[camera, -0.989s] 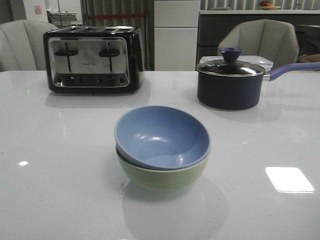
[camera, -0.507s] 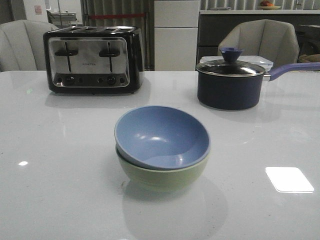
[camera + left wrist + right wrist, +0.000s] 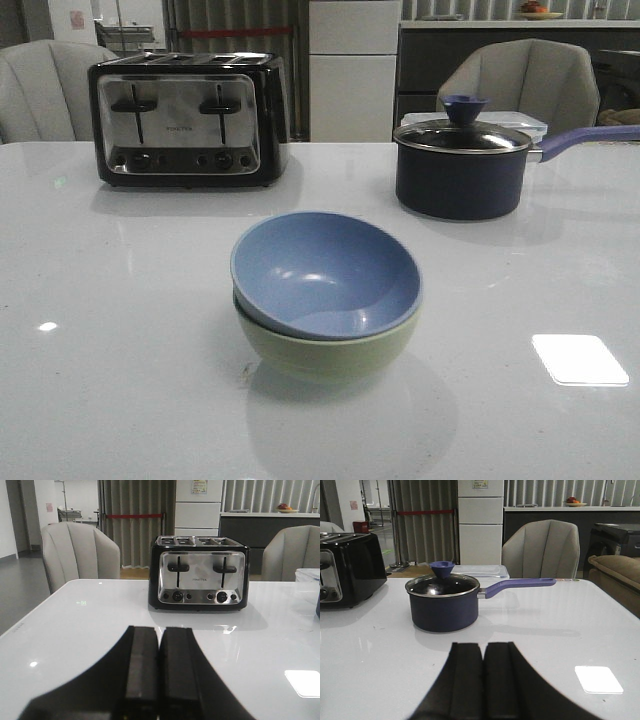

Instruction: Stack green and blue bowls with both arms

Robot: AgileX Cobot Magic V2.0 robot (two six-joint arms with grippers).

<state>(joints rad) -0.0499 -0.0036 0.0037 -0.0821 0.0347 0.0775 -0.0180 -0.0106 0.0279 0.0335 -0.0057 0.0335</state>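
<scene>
The blue bowl [image 3: 325,275] is seated tilted in the green bowl [image 3: 325,345] at frame centre; it could be slid off if nudged. Left gripper [image 3: 159,672] and right gripper [image 3: 484,677] are clenched, empty.

Counts from this moment: two bowls, one blue bowl [image 3: 325,275] and one green bowl [image 3: 325,350], nested as a single stack. One toaster [image 3: 187,118] with four slots and two levers. One navy saucepan [image 3: 460,170], with one lid [image 3: 462,135] and one purple handle [image 3: 585,138]. One clear plastic container [image 3: 520,122] showed behind the pan. Two grey chairs [image 3: 527,82] stood behind the table [image 3: 120,350] in the front view. Two grippers: one left gripper [image 3: 159,675] and one right gripper [image 3: 484,680], each with two fingers pressed together.
</scene>
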